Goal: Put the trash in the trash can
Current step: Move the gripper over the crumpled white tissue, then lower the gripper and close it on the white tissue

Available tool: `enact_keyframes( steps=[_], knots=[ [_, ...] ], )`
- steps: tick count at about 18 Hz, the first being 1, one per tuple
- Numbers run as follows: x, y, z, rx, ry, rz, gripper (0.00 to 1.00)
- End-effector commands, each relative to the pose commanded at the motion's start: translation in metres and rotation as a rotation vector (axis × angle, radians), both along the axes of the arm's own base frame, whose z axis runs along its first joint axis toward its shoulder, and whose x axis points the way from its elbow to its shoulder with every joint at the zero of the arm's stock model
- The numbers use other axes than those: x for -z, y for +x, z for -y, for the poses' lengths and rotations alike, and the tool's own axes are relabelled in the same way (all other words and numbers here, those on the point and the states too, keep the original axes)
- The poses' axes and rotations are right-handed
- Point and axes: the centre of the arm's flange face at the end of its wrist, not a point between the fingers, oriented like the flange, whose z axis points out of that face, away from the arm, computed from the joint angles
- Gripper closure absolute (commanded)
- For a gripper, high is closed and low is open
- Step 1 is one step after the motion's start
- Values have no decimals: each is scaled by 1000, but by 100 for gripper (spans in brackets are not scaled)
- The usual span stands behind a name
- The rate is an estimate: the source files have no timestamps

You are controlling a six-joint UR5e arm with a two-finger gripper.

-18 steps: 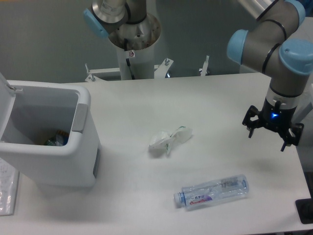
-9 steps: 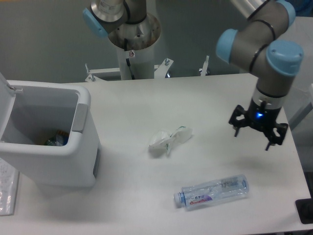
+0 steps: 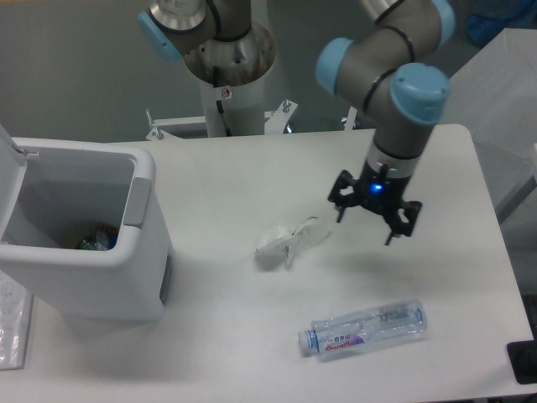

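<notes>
Two trash items, wrapper (image 3: pixel 290 242) and bottle (image 3: pixel 363 329), are lying outside the open bin (image 3: pixel 138 243), which is holding scraps; the gripper (image 3: pixel 366 223) is hovering spread, empty.

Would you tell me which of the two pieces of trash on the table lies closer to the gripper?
The crumpled white wrapper, just left of the open gripper; the clear bottle lies farther off, near the front edge.

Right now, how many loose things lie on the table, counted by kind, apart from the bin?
Crumpled white wrapper with green bits: 1
Clear plastic bottle with a blue-pink label: 1
Total: 2
</notes>
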Motion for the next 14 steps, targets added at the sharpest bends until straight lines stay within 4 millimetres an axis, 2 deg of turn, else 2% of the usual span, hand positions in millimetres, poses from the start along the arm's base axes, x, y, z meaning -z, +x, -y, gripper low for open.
enact_keyframes(
  steps=[4, 6, 12, 14],
  knots=[
    [27, 32, -17, 65, -108, 5, 0],
    [43, 46, -35, 103, -160, 6, 0],
    [65, 50, -43, 101, -187, 36, 0],
    [69, 49, -45, 100, -192, 41, 20]
  ],
)
